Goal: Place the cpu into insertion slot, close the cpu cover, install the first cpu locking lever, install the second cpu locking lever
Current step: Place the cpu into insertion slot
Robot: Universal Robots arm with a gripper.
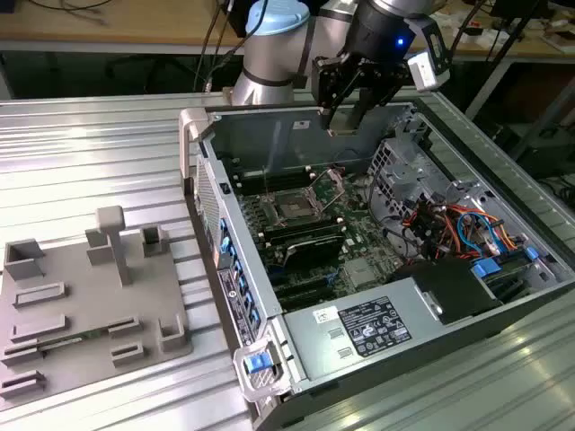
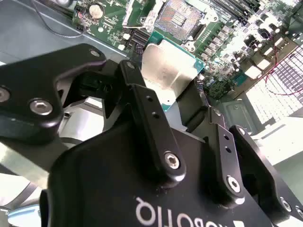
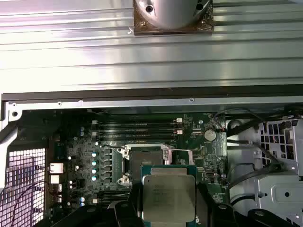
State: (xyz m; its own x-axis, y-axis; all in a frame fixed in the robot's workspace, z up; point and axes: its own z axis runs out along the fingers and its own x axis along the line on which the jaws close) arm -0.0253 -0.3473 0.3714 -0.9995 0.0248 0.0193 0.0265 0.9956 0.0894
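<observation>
On metal table (image 1: 90,153), noted open computer case (image 1: 269,135); found gripper (image 1: 346,124) clamped on cpu (image 3: 169,198) above motherboard (image 3: 85,156), insertion slot (image 3: 144,163) uncovered, memory slots (image 3: 137,130) alongside.

A ribbed aluminium surface (image 1: 99,153) is stretching across the scene and catching bright overhead light along its grooves. In the first wrist view its slats (image 3: 94,56) are glaring almost white. Along the far side, a wooden desk (image 1: 108,22) is running towards the exterior view's left, with dark cables (image 1: 211,45) hanging over shadow. At far right, grey table legs (image 1: 490,81) are slanting downward.
</observation>
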